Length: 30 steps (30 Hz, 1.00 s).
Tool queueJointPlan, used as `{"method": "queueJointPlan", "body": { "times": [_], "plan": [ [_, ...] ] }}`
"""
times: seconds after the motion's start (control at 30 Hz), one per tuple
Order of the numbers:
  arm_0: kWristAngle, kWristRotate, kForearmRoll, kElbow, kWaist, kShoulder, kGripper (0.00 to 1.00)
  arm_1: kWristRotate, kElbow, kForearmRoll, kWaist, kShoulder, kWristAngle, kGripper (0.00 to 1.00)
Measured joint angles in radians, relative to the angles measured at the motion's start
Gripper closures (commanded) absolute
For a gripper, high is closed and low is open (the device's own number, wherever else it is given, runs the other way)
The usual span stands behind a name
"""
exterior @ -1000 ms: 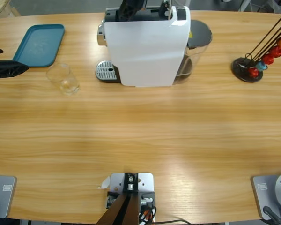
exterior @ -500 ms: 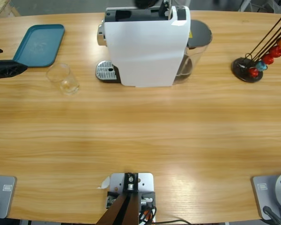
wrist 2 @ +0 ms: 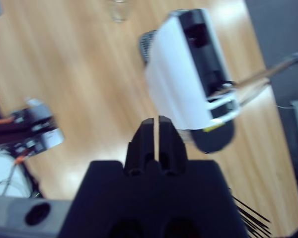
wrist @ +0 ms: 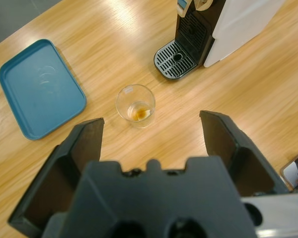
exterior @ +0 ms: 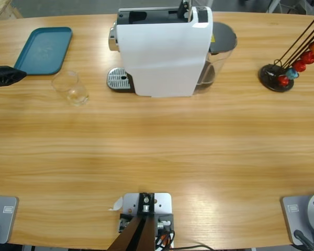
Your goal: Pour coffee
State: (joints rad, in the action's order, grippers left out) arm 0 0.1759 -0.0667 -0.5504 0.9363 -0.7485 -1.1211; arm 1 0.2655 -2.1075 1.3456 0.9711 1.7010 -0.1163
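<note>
1. Left gripper [wrist: 151,126]: jaws spread wide, nothing between them, touching nothing. In the left wrist view it hangs above the table [exterior: 157,151] with the glass lying past its fingertips, apart from both. In the high view only its black tip [exterior: 2,76] shows, at the 9 o'clock edge.

2. Right gripper [wrist 2: 157,130]: jaws drawn together with only a thin slit between them, holding nothing. Its wrist view looks down from well above the coffee machine. It is not visible in the high view.

3. Glass [exterior: 70,88]: 1 small clear tumbler, upright on bare wood, at 10 o'clock from the table's middle. It stands between the tray and the machine's drip grille, touching neither.

4. Coffee [wrist: 139,112]: a shallow brown pool in the bottom of the glass.

5. Coffee machine [exterior: 165,52]: white body with black top, at 12 o'clock. Its round metal drip grille [exterior: 119,79] sits at the body's 9 o'clock side, bare.

6. Tray [exterior: 44,49]: 1 teal rectangular tray, at 10 o'clock near the far edge, just beyond the glass.

7. Capsule stand [exterior: 276,77]: black round base with thin rods bearing red, orange and 1 blue capsule, at 2 o'clock, well apart from the machine.
</note>
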Motion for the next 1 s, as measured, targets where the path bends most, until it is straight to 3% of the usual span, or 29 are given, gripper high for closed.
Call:
{"method": "queueJointPlan", "body": {
  "times": [0.13, 0.27, 0.4, 0.57, 1.0],
  "plan": [
    [0.000, 0.000, 0.004, 0.000, 0.000, 0.000, 0.165, -0.015, 0.071, -0.162, -0.014, -0.023, -0.197, 1.000],
    [0.000, 0.000, 0.004, 0.000, 0.000, 0.000, 0.165, -0.035, 0.262, -0.488, -0.019, -0.035, -0.442, 1.000],
    [0.000, 0.000, 0.005, 0.000, 0.000, 0.000, 0.165, -0.052, 0.414, -0.709, -0.020, -0.034, -0.600, 1.000],
    [0.000, 0.000, 0.007, 0.000, 0.000, 0.000, 0.165, -0.088, 0.536, -0.810, -0.019, -0.034, -0.700, 1.000],
    [0.000, 0.000, 0.008, 0.000, 0.000, -0.005, 0.170, -0.138, 0.594, -0.827, 0.106, -0.034, -0.796, 1.000]
  ]
}}
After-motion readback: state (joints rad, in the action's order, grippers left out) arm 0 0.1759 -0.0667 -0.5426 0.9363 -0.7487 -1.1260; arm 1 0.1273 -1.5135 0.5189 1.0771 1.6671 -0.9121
